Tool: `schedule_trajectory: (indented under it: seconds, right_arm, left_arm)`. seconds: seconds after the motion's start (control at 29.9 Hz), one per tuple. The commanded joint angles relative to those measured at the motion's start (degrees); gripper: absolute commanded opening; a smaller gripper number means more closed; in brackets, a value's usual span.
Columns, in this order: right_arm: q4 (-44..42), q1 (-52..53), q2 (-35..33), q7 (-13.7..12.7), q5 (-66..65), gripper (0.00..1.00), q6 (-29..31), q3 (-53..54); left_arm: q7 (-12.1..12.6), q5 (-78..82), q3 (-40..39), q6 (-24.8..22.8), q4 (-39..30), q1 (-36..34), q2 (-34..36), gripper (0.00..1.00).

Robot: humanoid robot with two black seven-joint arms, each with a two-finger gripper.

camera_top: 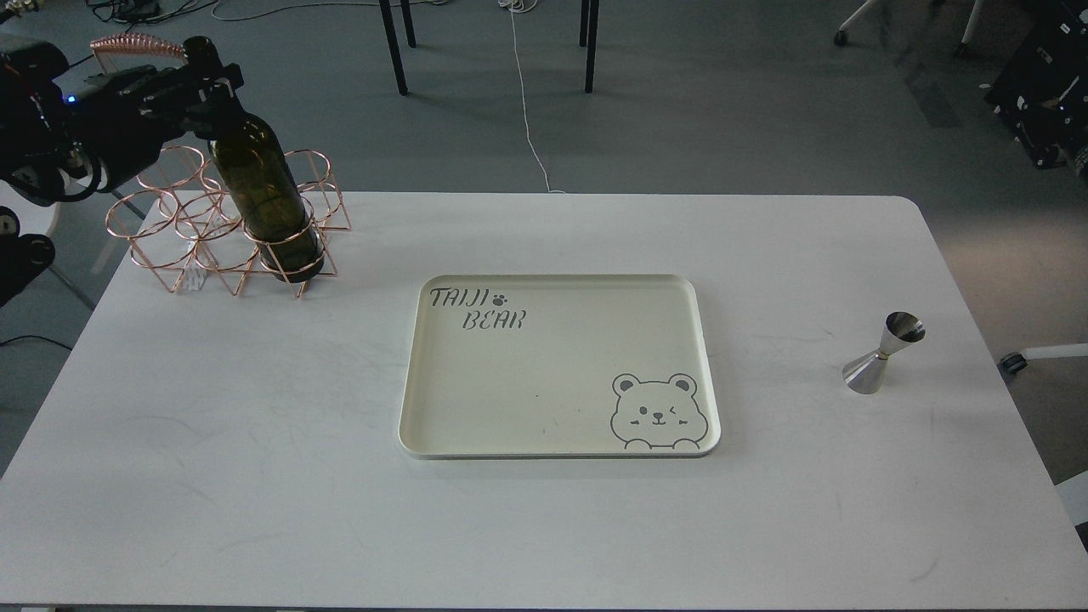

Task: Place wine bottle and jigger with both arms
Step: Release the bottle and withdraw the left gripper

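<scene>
The dark green wine bottle (259,191) stands in the front right ring of a copper wire rack (191,229) at the table's far left. It leans a little to the left. My left gripper (204,81) comes in from the left and is shut on the bottle's neck. The shiny steel jigger (882,353) stands alone on the white table (255,442) at the right. My right gripper is in view at the top right.
A cream tray (557,446) with a bear drawing and "TAIJI BEAR" lettering lies in the table's middle, with nothing in it. Black chair legs (393,42) and a white cable (525,93) are on the floor behind the table. My right gripper is at the far right.
</scene>
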Motion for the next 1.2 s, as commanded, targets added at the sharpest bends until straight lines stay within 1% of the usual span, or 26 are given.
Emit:
schedule_trajectory:
  seconds: [0.0, 0.07, 0.2, 0.27, 0.3, 0.33, 0.4, 0.57, 0.63, 0.7, 0.74, 0.84, 0.87, 0.94, 0.97, 1.04, 1.1, 1.17]
  right_arm:
    - [0.0, 0.1, -0.1, 0.0, 0.0, 0.80, 0.0, 0.0]
    - [0.0, 0.1, -0.1, 0.0, 0.0, 0.80, 0.0, 0.0]
    - [0.0, 0.1, -0.2, 0.0, 0.0, 0.80, 0.0, 0.0]
    - [0.0, 0.1, -0.2, 0.0, 0.0, 0.80, 0.0, 0.0]
    - [0.0, 0.1, -0.2, 0.0, 0.0, 0.81, -0.1, 0.1]
    - [-0.1, 0.1, -0.2, 0.0, 0.0, 0.85, -0.3, 0.1]
    - [-0.2, 0.1, -0.2, 0.0, 0.0, 0.98, -0.4, 0.3]
    - [-0.3, 0.1, -0.3, 0.0, 0.0, 0.99, -0.4, 2.7]
    - [-0.4, 0.0, -0.9, 0.0, 0.0, 0.99, -0.7, 3.5]
    - [-0.8, -0.1, -0.9, 0.0, 0.0, 0.99, -1.1, 4.3]
    - [-1.1, -0.1, -0.8, 0.0, 0.0, 0.99, -1.0, 4.7]
    - [-1.5, -0.7, -0.5, 0.0, 0.6, 0.99, -0.9, 4.9]
    - [-1.6, -1.2, -0.3, 0.0, 2.1, 0.99, -0.9, 5.0]
    - [-1.6, -2.4, -0.1, 0.0, 7.5, 0.99, -0.7, 4.7]
    - [-1.7, -2.6, -0.2, 0.0, 10.2, 0.99, -0.6, 4.5]
    - [-2.9, -2.9, -0.1, 0.0, 13.9, 0.99, -0.1, 4.5]
    - [-4.4, -3.1, 0.3, 0.0, 16.9, 0.98, 0.0, 4.9]
    - [-5.3, -3.1, 1.5, 0.0, 20.1, 0.98, 0.1, 4.9]
  left_arm:
    - [-0.2, -0.4, -0.1, 0.4, 1.1, 0.0, -1.0, 0.61]
    - [-0.2, -1.2, 0.0, 0.4, 1.1, 0.1, -1.0, 0.70]
    - [-0.2, -3.3, 0.0, 0.4, 1.1, 0.0, -1.0, 0.73]
    - [-0.2, -5.9, -0.9, 0.5, 1.2, 0.0, -0.8, 0.82]
    - [-0.2, -8.9, -1.3, 0.5, 1.2, -0.2, -0.5, 0.88]
    - [-0.2, -13.3, -2.2, 0.5, 1.2, -0.3, -0.3, 0.93]
    - [-0.2, -23.9, -4.2, 0.1, 1.3, -0.3, 0.6, 0.97]
    - [-0.1, -56.6, -4.8, -1.3, 1.3, -0.3, 4.9, 0.98]
    - [0.0, -67.2, -5.0, -3.4, 1.3, -0.2, 6.5, 0.98]
    - [0.0, -76.5, -5.0, -6.6, 1.4, 0.0, 7.6, 0.98]
    - [-0.2, -80.8, -4.9, -8.4, 1.5, 0.5, 7.8, 0.98]
    - [-0.5, -90.7, -5.0, -11.6, 3.5, 2.2, 7.3, 0.98]
    - [-1.0, -93.9, -5.1, -12.5, 4.1, 2.6, 7.1, 0.98]
    - [-2.8, -100.3, -5.0, -14.6, 5.7, 3.1, 6.1, 0.98]
    - [-4.0, -103.1, -5.0, -16.2, 6.6, 3.7, 4.9, 0.98]
    - [-5.3, -107.1, -5.2, -20.3, 8.7, 5.5, 2.8, 0.98]
    - [-5.6, -110.6, -5.4, -24.4, 10.8, 6.5, 0.9, 0.98]
    - [-5.5, -114.7, -5.4, -26.6, 12.5, 7.1, -0.5, 0.98]
